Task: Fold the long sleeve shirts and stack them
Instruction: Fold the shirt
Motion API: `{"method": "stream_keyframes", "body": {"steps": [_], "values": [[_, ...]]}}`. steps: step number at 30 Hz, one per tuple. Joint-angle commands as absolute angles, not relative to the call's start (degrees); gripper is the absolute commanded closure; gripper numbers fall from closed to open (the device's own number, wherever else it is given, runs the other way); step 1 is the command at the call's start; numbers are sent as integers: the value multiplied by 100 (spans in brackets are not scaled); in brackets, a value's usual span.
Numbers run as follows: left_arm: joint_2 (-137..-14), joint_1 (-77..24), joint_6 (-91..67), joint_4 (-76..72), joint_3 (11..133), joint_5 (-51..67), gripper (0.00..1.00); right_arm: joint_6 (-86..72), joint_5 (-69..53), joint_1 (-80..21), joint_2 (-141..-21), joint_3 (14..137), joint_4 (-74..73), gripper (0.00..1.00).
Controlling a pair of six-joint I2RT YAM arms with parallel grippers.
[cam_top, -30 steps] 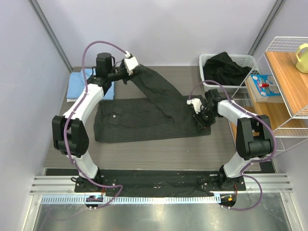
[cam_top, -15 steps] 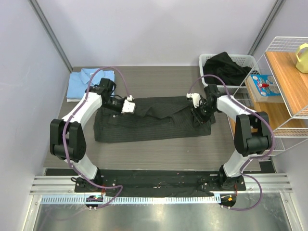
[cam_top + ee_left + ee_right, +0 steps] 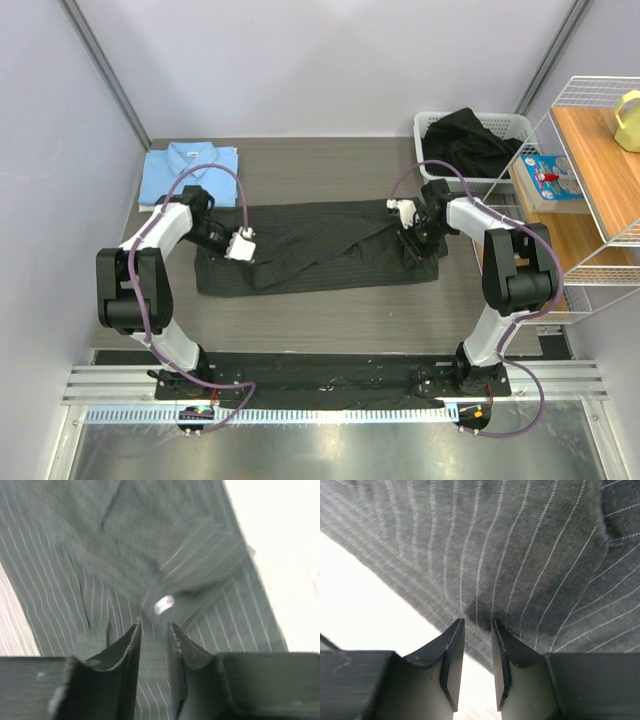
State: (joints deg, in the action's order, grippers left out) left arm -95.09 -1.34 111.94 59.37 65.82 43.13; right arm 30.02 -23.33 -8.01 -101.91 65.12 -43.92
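The dark pinstriped long sleeve shirt [image 3: 320, 250] lies spread across the middle of the table, one sleeve folded over its body. My left gripper [image 3: 240, 247] hovers low over its left part. In the left wrist view the left gripper [image 3: 153, 626] has its jaws slightly apart, open above striped cloth and a pale cuff button [image 3: 164, 604]. My right gripper [image 3: 408, 230] is at the shirt's right end. In its wrist view the right gripper [image 3: 478, 622] is open, its tips at the cloth's edge [image 3: 485, 615] and bare table showing in the gap. The light blue shirt [image 3: 190, 170] lies folded at the back left.
A white basket [image 3: 430, 122] with dark clothing in it stands at the back right. A wire shelf [image 3: 600, 170] with a yellow object [image 3: 628, 120] and a packet [image 3: 548, 178] lines the right side. Grey walls close in the left and back.
The left gripper brought the raised sleeve down from the back and leftward across the shirt, then opened its jaws. The sleeve now lies flat. The right gripper shifted slightly to the left.
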Motion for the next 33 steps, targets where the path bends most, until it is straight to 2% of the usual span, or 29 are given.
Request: {"method": "stream_keyframes", "body": {"steps": [1,4,6,8,9,11,14,16,19,27,33], "values": [[-9229,420,11762,5644,6548,4043,71,3129,-2636,-782,-9625,6872,-4798,66],[-9080,536,11007,5502,6592,4148,65,3015,-2751,-791,-9466,7022,-4852,66],[-8886,510,10253,5563,6627,4569,56,2805,-2777,-800,-9466,7101,-4764,66],[-8737,247,9471,5503,6714,4623,54,2603,-2795,-817,-9501,7172,-4537,66],[-8736,-145,8422,5406,6767,4545,53,2436,-2760,-852,-9510,7181,-4422,66],[-8754,-447,7736,5370,6881,4413,50,2321,-2567,-958,-9580,7259,-4142,65],[-8798,-808,6500,5003,6829,4211,50,2145,-2383,-1081,-9764,7531,-3947,62],[-8982,-940,5089,4564,6873,3763,52,2048,-2321,-1125,-9878,7777,-3894,59],[-9438,-932,3801,4456,7188,3036,53,2056,-2163,-1239,-10028,7962,-3814,59],[-10502,-905,3375,5395,7752,2417,58,2057,-1828,-1441,-10248,7858,-3771,59],[-10854,-888,3182,5318,7770,2013,56,2109,-1749,-1450,-10064,7384,-3771,59]]}}
